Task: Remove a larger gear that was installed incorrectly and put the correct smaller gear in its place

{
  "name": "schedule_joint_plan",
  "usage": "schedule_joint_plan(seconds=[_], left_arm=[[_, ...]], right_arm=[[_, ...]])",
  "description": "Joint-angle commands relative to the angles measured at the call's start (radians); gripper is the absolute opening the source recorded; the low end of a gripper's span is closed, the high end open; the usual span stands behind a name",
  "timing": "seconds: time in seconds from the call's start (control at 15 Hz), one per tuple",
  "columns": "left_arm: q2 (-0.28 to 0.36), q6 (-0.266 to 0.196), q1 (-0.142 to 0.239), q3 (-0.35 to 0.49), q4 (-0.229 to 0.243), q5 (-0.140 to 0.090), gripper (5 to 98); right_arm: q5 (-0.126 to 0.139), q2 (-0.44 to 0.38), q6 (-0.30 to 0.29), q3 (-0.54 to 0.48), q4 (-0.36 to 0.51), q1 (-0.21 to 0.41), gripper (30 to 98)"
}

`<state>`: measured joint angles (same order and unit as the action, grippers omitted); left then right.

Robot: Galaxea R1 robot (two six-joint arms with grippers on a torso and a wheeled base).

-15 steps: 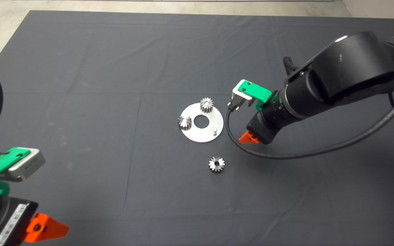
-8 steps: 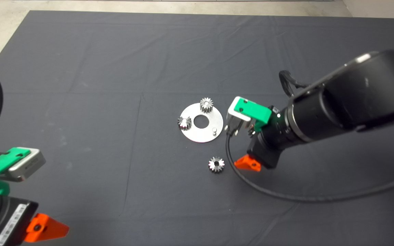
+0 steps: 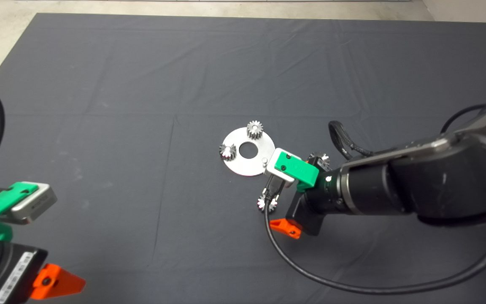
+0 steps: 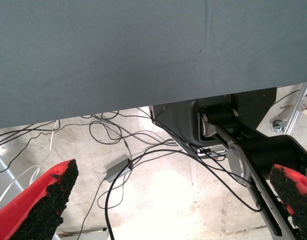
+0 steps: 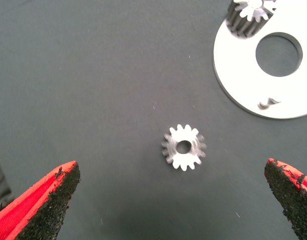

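A small steel gear (image 5: 183, 147) lies flat on the mat, between my right gripper's (image 5: 169, 169) wide-open red fingers (image 5: 46, 202) and a little ahead of the pads. In the head view this smaller gear (image 3: 263, 204) sits below the round steel plate (image 3: 243, 168), partly covered by my right gripper (image 3: 277, 213) and its cable. The plate carries two gears (image 3: 255, 128) (image 3: 228, 152) and one bare pin (image 3: 264, 160). Another steel gear (image 3: 319, 159) lies on the mat right of the plate, half hidden behind my right arm; I cannot judge its size.
My left gripper (image 3: 51, 283) waits at the mat's lower left corner, fingers (image 4: 43, 205) open; its wrist view shows the mat's edge and the floor with cables. A black cable (image 3: 310, 274) loops from the right wrist over the mat.
My right arm has swung down from beside the plate's right edge to over the loose gear below the plate. That uncovered a gear right of the plate. The left arm has not moved.
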<state>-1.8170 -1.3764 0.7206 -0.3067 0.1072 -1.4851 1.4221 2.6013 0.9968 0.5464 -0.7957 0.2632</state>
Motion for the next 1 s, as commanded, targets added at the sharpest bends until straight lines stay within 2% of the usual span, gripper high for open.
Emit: schedule_joint_plan(seconds=[0.0,0.4,0.8,0.93], left_arm=[[0.006,-0.007,0.007,0.019,0.015,-0.007,98.2],[0.004,-0.009,0.007,0.019,0.014,-0.007,98.2],[0.001,-0.007,0.007,0.019,0.014,-0.007,98.2],[0.001,-0.007,0.007,0.019,0.014,-0.007,98.2]], right_arm=[[0.015,0.007,-0.001,0.005,-0.162,-0.087,97.8],[0.008,0.023,-0.001,0.1,-0.186,-0.109,97.8],[0.004,0.056,-0.003,0.19,-0.191,-0.174,97.8],[0.004,0.063,-0.002,0.191,-0.214,-0.189,97.8]])
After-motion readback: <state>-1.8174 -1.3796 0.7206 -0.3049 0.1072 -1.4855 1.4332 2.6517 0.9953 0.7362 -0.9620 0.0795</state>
